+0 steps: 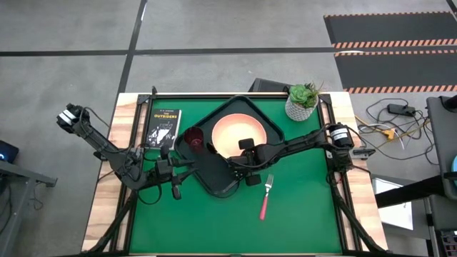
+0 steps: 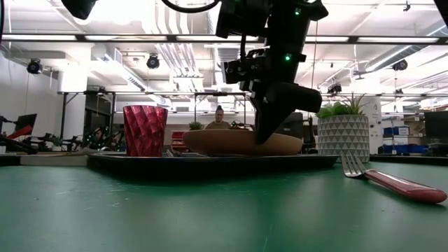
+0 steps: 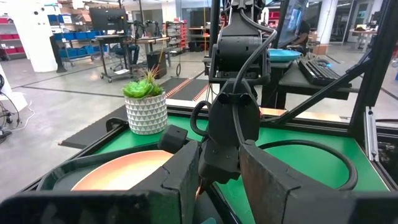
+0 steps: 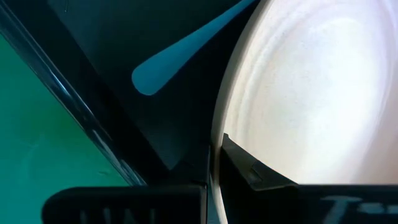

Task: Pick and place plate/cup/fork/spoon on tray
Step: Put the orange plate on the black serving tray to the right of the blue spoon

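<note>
The black tray (image 1: 214, 178) lies in the middle of the table. On it sit the peach-pink plate (image 1: 232, 132) and, to its left, the maroon cup (image 1: 194, 137). The spoon's teal handle (image 4: 186, 53) lies on the tray floor beside the plate; its bowl is out of view. The pink-handled fork (image 1: 265, 198) lies on the green mat near the tray's right side. My right gripper (image 1: 243, 160) is down at the plate's near rim, shut on it. My left gripper (image 1: 182, 171) hangs open and empty at the tray's left side. My right gripper has the plate's rim (image 4: 214, 149) between its two fingers: one finger (image 4: 255, 177) over the plate's upper face, the other outside over the tray. The fingers come down from above. In the low view the plate (image 2: 224, 143) sits level on the tray.
A white pot with a green plant (image 1: 302, 103) stands at the far right corner. A small black book (image 1: 163, 127) lies at the far left, beside the tray. Open green mat lies toward the table's near edge.
</note>
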`<control>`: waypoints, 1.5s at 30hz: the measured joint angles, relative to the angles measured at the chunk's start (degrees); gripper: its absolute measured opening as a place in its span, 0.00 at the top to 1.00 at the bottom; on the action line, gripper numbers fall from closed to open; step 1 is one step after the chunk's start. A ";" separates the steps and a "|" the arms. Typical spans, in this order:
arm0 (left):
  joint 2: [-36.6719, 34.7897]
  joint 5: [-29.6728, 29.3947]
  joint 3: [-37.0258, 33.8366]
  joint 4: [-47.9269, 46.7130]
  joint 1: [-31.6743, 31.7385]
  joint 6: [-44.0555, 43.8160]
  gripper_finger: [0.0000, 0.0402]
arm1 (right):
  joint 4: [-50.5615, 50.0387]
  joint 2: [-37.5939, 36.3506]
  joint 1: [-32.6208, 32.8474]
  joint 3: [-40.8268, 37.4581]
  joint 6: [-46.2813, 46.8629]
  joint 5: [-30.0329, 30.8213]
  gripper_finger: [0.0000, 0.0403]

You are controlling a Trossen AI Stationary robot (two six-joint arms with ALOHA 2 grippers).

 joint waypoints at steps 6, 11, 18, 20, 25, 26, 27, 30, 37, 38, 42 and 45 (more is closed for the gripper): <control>0.00 0.00 0.07 0.04 -0.02 0.00 0.75 | 0.26 0.00 -0.19 0.00 0.07 -0.67 0.97; -0.02 0.00 0.07 0.02 -0.02 -0.02 0.75 | 1.34 0.00 -0.46 0.00 1.50 -2.63 0.90; -0.02 0.00 0.07 0.04 -0.07 -0.04 0.75 | 1.51 0.00 -0.83 0.00 3.10 -2.49 0.82; -0.02 0.00 0.07 0.04 -0.07 -0.04 0.75 | 2.71 0.04 -0.90 0.00 3.30 -2.47 0.81; -0.02 0.00 0.09 0.04 -0.04 -0.04 0.75 | 7.19 0.10 -0.85 0.00 4.77 -2.51 0.80; -0.02 0.00 0.11 0.04 -0.04 -0.02 0.75 | 7.76 0.00 -0.78 0.00 4.79 -2.51 0.80; -0.02 0.00 0.10 0.04 -0.04 -0.04 0.75 | 8.25 -0.08 -0.64 0.06 4.81 -2.51 0.81; -0.02 0.00 0.11 0.04 -0.04 -0.02 0.75 | 8.66 -0.21 0.00 1.14 5.79 -2.58 0.83; -0.02 0.02 0.13 0.04 -0.04 -0.02 0.75 | 16.51 0.01 3.10 1.07 10.03 -4.64 0.90; -0.02 0.00 0.17 0.02 -0.04 -0.02 0.75 | 18.18 0.28 3.61 1.03 10.03 -4.74 0.91; -0.02 0.02 0.17 0.03 -0.04 -0.04 0.75 | 23.20 2.89 5.00 0.96 9.98 -4.43 0.95; -0.02 0.02 0.18 0.02 -0.02 -0.04 0.75 | 26.14 5.57 5.04 0.96 9.14 -4.01 0.97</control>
